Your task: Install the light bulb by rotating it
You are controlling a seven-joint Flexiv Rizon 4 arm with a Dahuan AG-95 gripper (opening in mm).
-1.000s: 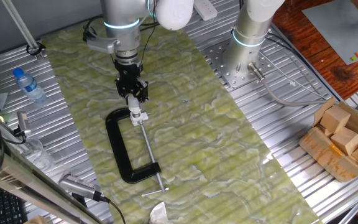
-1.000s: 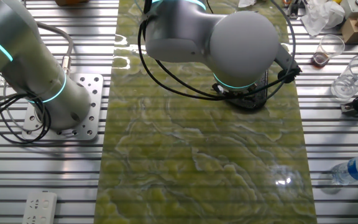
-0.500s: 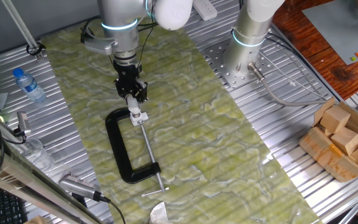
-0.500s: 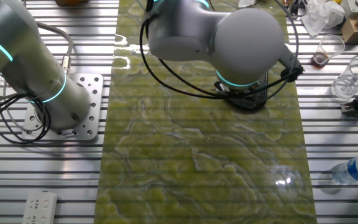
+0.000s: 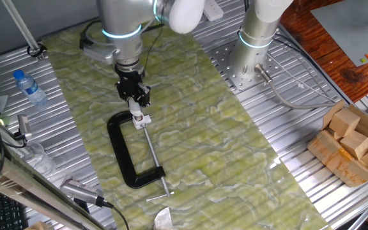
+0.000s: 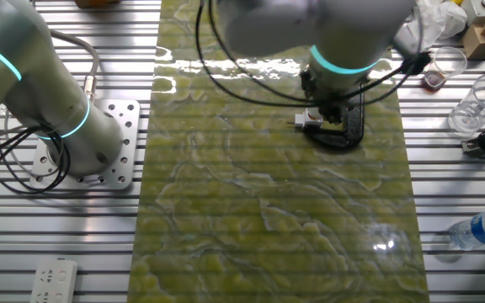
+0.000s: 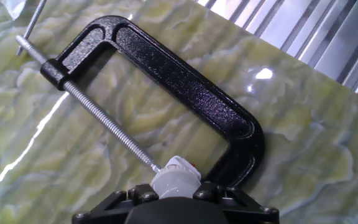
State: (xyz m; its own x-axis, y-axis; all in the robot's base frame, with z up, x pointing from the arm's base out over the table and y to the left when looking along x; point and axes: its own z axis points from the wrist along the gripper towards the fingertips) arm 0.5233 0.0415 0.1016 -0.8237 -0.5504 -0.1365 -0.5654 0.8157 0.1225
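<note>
One fixed view: the gripper (image 5: pixel 135 99) is being held directly over the white socket fitting (image 5: pixel 138 119) clamped in the black C-clamp (image 5: pixel 125 152); finger state cannot be told.

Other fixed view: the fitting (image 6: pixel 310 123) is largely visible beside the gripper.

Hand view: the light bulb (image 7: pixel 175 176) is seen below the fingers, at the clamp screw (image 7: pixel 107 126). Risk: cross-threading is being invited if the bulb is tilted during rotation.

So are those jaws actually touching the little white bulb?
Cannot tell. In the hand view the light bulb sits right at the gripper, but no contact or gap shows.
</note>
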